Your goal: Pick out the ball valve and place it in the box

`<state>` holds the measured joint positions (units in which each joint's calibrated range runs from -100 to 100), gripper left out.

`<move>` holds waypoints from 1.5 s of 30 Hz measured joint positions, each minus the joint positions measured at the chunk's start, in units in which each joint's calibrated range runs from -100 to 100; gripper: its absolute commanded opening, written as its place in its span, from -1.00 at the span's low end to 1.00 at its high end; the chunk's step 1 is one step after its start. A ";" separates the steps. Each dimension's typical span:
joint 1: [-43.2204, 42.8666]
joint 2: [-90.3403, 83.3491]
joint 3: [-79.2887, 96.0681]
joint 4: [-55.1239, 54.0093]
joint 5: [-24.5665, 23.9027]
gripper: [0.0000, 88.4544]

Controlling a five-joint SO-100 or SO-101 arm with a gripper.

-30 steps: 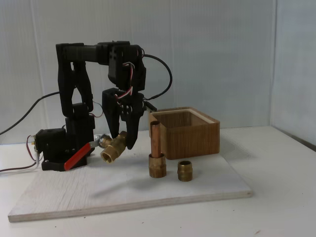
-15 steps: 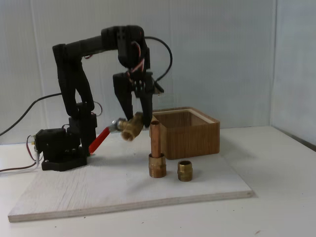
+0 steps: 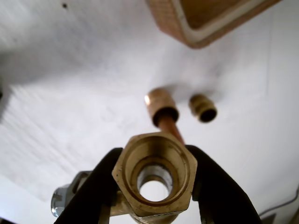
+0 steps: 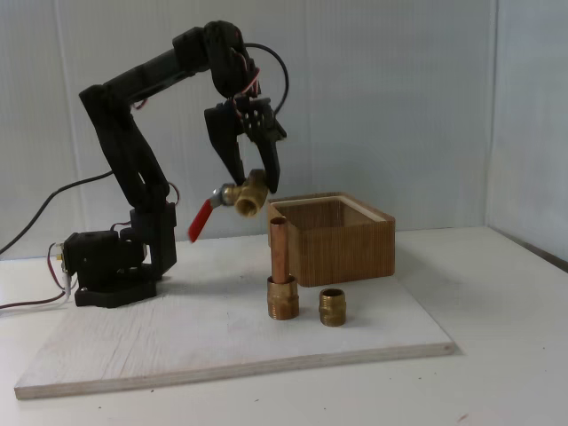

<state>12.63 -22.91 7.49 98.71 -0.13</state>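
The ball valve (image 4: 244, 199), brass with a red lever handle (image 4: 201, 220) hanging to its left, is held in the air with my gripper (image 4: 252, 193) shut on it. It hangs above the white board, just left of the box (image 4: 342, 240), a square open-topped wooden box. In the wrist view the ball valve (image 3: 155, 173) faces the camera with its round opening, squeezed between my two black fingers (image 3: 216, 185), with my gripper (image 3: 154, 186) around it. A corner of the box (image 3: 205, 21) lies at the top of that view.
An upright brass fitting with a copper pipe (image 4: 282, 280) and a short brass nipple (image 4: 332, 307) stand on the white board (image 4: 222, 342) in front of the box. Both appear above the valve in the wrist view (image 3: 162, 109), (image 3: 203, 108). The arm's base (image 4: 106, 266) sits at the left.
My gripper has lifted the ball valve up from near the board and carried it right toward the box. The arm has risen and stretched out.
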 measured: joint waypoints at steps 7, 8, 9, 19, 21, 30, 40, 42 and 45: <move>-11.34 -1.36 0.00 0.00 -4.91 -0.98; -13.19 -1.36 0.00 -0.43 -5.53 -0.98; -14.97 -1.36 0.09 -1.12 -6.25 -0.98; -24.23 5.42 -3.90 -7.57 -10.23 -0.99; -24.31 8.89 -7.90 -7.57 -10.28 -0.99; -25.49 26.09 -33.41 -0.26 -10.28 -0.99; -27.64 39.73 -44.03 -0.09 -9.04 -0.98; -28.08 41.51 -46.94 -0.09 -8.16 -0.99; -28.16 43.88 -52.20 -0.09 -6.35 -0.99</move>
<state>-15.52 20.97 -44.71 98.62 -6.48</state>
